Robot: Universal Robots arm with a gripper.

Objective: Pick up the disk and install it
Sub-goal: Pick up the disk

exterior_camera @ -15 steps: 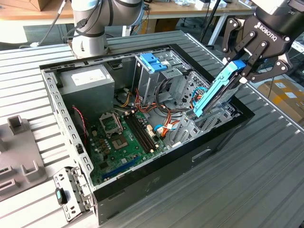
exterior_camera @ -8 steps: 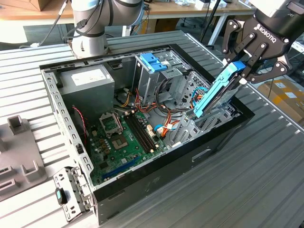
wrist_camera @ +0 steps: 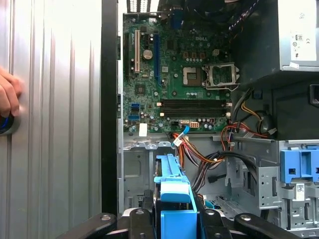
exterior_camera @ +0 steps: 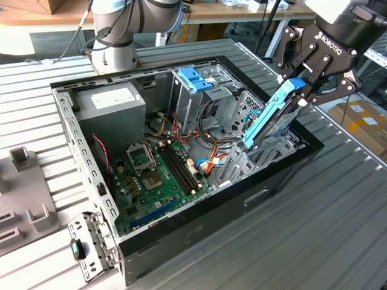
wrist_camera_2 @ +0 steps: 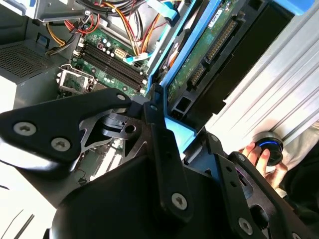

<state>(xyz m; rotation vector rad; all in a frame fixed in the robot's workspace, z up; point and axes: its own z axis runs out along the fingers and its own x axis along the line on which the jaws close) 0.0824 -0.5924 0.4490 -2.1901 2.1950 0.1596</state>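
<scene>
The disk [exterior_camera: 272, 118] hangs tilted on edge over the exterior view's right end of the open computer case [exterior_camera: 242, 202]. Its blue side rail faces up and its lower end dips among the metal bay brackets there. My gripper [exterior_camera: 300, 84] is shut on the disk's upper end, one black finger on each flat side. In the second wrist view the disk [wrist_camera_2: 209, 45] shows its green circuit-board underside, running away from the gripper [wrist_camera_2: 182, 132]. In the first wrist view the disk's blue rail [wrist_camera: 172, 191] stands between the fingers [wrist_camera: 202, 219], above the case's bay.
Inside the case lie a green motherboard [exterior_camera: 157, 175], a grey power-supply box [exterior_camera: 112, 103], a metal cage with a blue plastic top [exterior_camera: 196, 81] and loose cables [exterior_camera: 208, 160]. A person's hand [wrist_camera_2: 256, 154] rests by a blue-ringed button on the ribbed table. A grey fixture [exterior_camera: 21, 187] sits at the exterior view's left.
</scene>
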